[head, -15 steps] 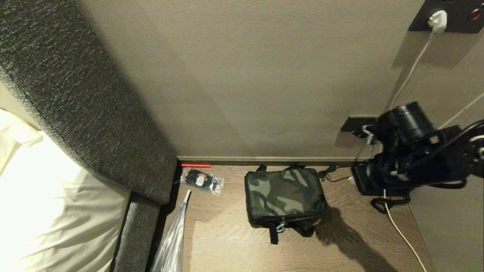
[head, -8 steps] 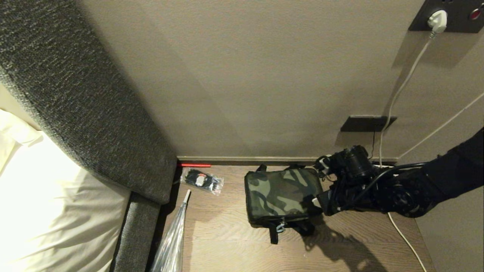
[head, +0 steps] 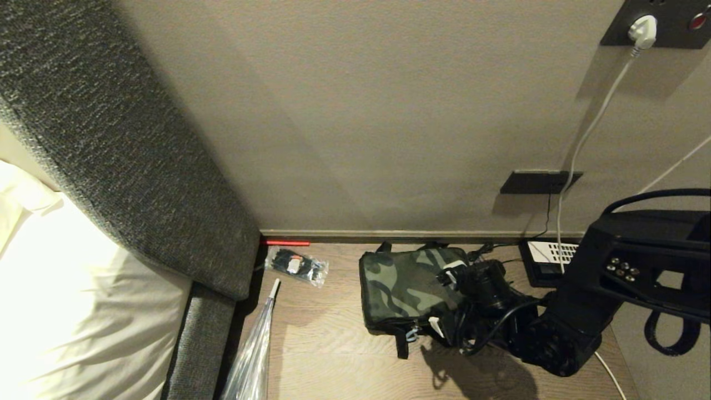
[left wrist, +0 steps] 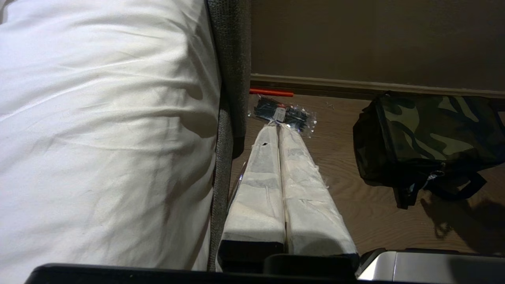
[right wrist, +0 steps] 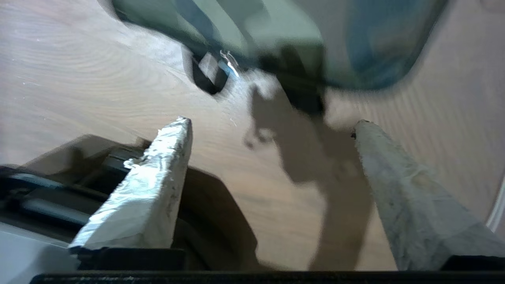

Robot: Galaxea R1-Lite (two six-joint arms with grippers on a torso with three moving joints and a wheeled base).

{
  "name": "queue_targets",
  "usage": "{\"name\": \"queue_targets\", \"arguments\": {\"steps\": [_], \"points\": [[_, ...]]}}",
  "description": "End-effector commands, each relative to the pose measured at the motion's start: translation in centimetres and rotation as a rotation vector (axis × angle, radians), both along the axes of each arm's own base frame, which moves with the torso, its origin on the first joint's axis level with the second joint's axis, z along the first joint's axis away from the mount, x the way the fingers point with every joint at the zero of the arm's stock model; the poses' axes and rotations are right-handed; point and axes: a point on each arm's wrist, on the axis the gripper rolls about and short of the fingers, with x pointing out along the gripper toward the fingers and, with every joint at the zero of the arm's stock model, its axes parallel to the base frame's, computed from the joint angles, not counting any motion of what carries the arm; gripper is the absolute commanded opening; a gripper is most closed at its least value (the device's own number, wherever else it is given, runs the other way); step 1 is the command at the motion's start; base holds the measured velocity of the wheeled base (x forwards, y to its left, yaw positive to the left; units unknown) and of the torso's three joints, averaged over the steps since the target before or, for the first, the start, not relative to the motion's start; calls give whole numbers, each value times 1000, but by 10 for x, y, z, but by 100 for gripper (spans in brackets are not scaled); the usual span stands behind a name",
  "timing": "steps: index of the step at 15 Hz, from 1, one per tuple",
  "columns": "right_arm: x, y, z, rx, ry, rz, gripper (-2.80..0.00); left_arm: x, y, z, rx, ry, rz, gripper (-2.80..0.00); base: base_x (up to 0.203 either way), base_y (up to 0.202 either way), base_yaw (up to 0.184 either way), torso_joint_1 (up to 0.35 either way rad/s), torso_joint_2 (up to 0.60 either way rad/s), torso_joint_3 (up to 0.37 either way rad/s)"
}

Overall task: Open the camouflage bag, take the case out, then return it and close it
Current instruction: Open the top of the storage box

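Right gripper (head: 441, 300), with its fingers spread wide and nothing between them, is held at the front right corner of the camouflage bag (head: 408, 286), which lies zipped shut on the wooden floor, against the skirting board. The zipper pull (head: 412, 334) is seen at the bag's front edge. The pull could be missed or the bag shoved aside if the wide fingers are closed on fabric or strap instead. No case is visible; it is presumably inside the bag. One bag, one packet of cable ties (head: 297, 265) left of the bag and one desk telephone (head: 547, 258) to its right are counted. Left gripper (left wrist: 278, 132), fingers pressed together, is parked further left of the bag, beside the bed.
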Motion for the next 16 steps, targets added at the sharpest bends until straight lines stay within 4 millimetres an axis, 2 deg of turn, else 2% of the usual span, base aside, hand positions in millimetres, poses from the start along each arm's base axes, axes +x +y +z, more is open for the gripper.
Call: {"name": "queue_targets", "arguments": {"steps": [1,3,7,9,16], "points": [[-11,8,-28,30,82,-44,0,0,0,0,-1,0,1,-280,0,0,0,0,0,0],[-20,8,-37,14,132,-51,0,0,0,0,-1,0,1,-280,0,0,0,0,0,0],[-14,19,-36,112,149,-93,0,0,0,0,-1,0,1,-280,0,0,0,0,0,0],[-20,16,-34,113,165,-99,0,0,0,0,-1,0,1,-280,0,0,0,0,0,0],[-48,-3,17,160,125,-82,0,0,0,0,-1,0,1,-280,0,0,0,0,0,0]]}}
